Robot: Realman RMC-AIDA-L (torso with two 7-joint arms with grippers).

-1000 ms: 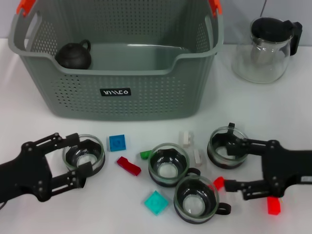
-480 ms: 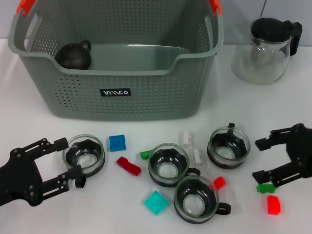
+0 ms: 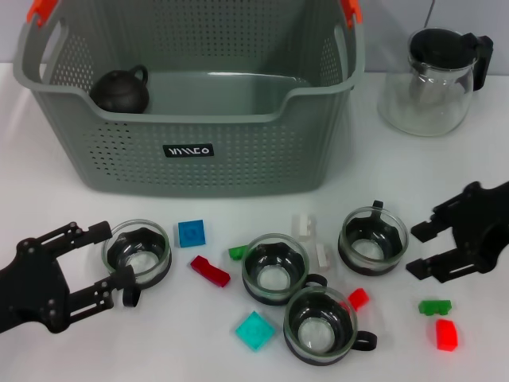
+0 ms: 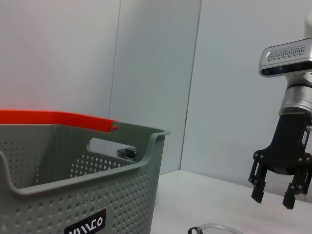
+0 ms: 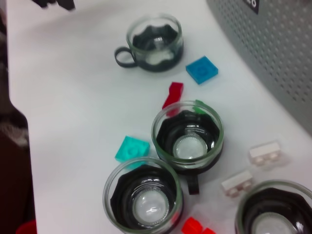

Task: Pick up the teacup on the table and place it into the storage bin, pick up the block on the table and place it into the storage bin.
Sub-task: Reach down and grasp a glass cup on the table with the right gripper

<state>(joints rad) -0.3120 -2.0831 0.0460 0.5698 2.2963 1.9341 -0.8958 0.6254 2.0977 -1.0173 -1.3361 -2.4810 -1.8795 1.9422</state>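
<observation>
Both grippers are spread wide and hold nothing: the left gripper (image 3: 95,259) flanks the leftmost teacup (image 3: 137,252), the right gripper (image 3: 421,248) hovers beside the rightmost teacup (image 3: 373,239). Judging by the table, little is done: the perforated grey-green plastic storage bin (image 3: 191,151) holds only a dark rounded teapot (image 3: 120,90), while 4 glass cups with black liners and several small plastic blocks, such as the square blue block (image 3: 191,232), remain outside.

Robotics lab test bench: a plain white table (image 3: 64,191) against bare grey wall panels (image 4: 146,63) (no household furnishings), staged with scattered toy blocks (image 3: 191,232), glass teacups (image 3: 275,268) and a storage bin (image 3: 191,103).
</observation>
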